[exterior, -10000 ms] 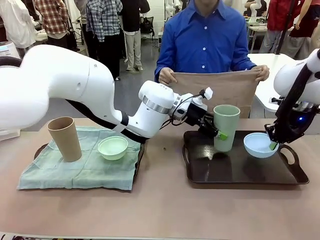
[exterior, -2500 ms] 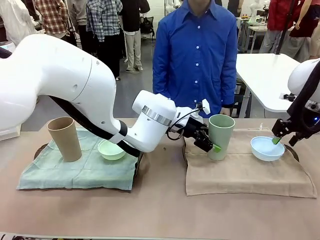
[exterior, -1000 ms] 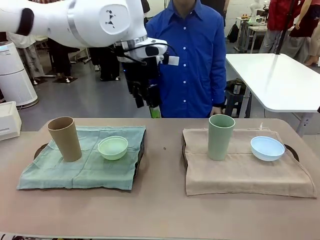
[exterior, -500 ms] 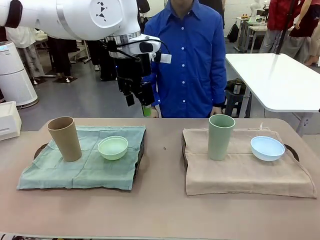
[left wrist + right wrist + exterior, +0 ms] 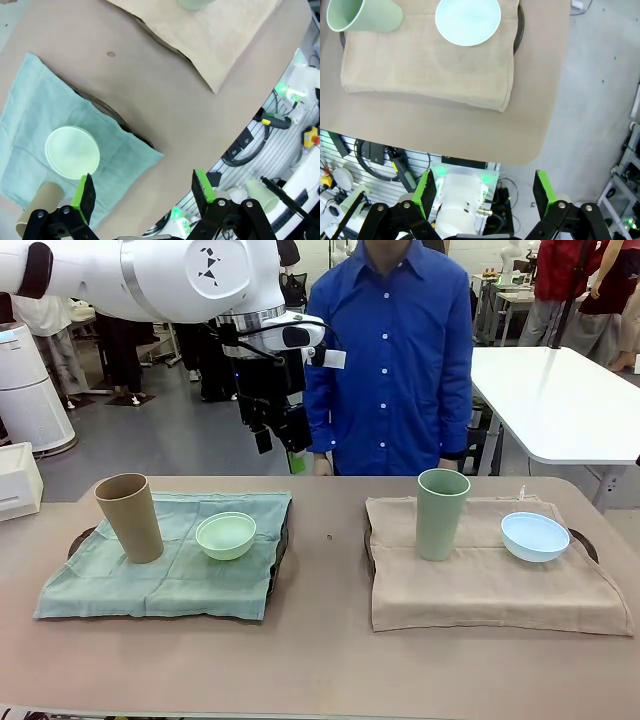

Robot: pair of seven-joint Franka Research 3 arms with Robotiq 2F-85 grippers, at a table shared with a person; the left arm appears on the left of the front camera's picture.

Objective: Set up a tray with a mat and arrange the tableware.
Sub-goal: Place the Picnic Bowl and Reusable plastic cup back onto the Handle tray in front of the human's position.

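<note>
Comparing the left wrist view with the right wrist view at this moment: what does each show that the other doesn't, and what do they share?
Left wrist view alone: the mint green bowl on the green mat, with the tan cup beside it, and the left gripper, jaws open and empty.
Right wrist view alone: the light blue bowl and the right gripper, jaws open and empty.
Both: the tan mat over its tray, the sage green cup on it, and the brown table.
</note>
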